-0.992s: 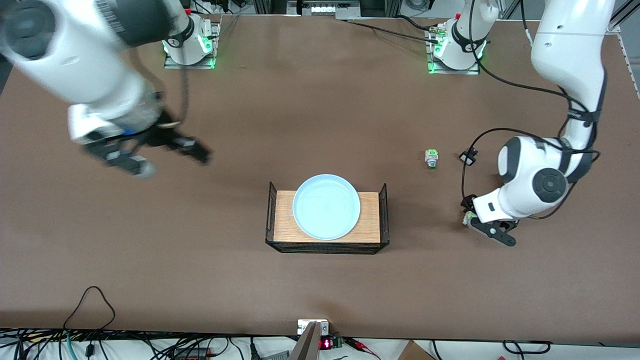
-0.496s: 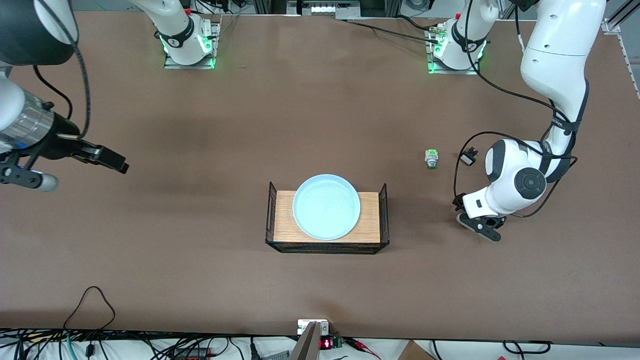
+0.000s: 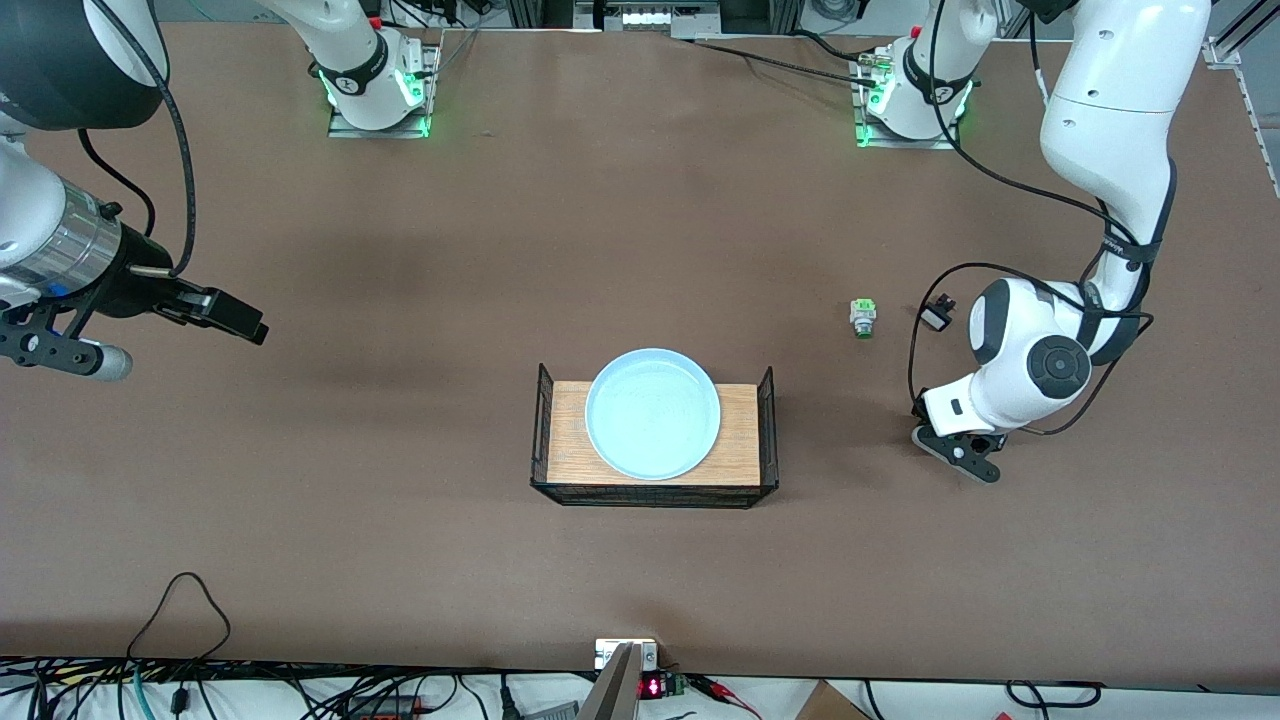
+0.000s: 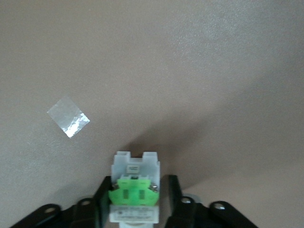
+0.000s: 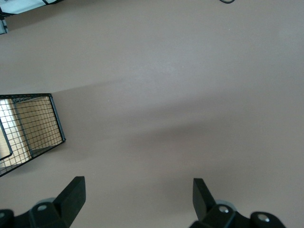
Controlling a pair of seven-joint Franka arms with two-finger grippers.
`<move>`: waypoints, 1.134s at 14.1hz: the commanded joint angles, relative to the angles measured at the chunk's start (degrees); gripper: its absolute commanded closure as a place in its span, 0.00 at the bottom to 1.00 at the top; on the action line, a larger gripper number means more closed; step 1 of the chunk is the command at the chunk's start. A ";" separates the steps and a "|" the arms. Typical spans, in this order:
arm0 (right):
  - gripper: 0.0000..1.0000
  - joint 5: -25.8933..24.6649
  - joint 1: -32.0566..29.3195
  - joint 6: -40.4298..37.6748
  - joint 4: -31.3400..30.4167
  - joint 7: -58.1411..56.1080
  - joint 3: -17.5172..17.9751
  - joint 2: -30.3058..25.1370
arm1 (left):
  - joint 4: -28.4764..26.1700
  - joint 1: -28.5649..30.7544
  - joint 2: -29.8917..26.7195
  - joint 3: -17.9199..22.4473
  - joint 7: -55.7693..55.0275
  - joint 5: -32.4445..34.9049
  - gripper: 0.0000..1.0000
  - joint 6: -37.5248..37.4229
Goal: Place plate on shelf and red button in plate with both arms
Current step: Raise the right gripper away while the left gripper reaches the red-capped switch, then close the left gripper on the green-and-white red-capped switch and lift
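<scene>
Clamping down low at its end of the table, the left gripper (image 4: pixel 135 209) grasps the red button (image 4: pixel 135 190). Next, I'd guess, comes a lift toward the plate (image 3: pixel 652 413), while the right gripper (image 3: pixel 160 330) waits spread wide.

The plate (image 3: pixel 652 413) lies in a wire tray (image 3: pixel 546 400) at the desk's (image 3: pixel 600 220) middle. A second switch block (image 3: pixel 862 318) lies farther from the front camera — toward the left arm's end. The red button (image 4: pixel 134 190) sits between the left pincer's (image 4: pixel 134 202) fingers, low over the desk.
</scene>
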 commanded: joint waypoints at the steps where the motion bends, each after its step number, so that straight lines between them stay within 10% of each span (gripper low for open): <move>1: 0.00 -3.32 0.02 -0.83 -1.01 -0.86 0.39 -1.39 | 0.36 -0.16 -1.06 0.10 0.43 1.16 0.83 -0.71; 11: 0.00 -7.55 -9.91 -0.21 -1.53 -11.77 6.19 -3.49 | 33.21 -10.51 -3.44 -0.25 -11.32 -0.07 0.83 -46.48; 16: 0.00 -7.47 -13.51 -1.52 -5.05 -12.73 6.02 -8.24 | 40.95 -20.18 -3.09 -0.26 -24.85 -0.68 0.83 -49.15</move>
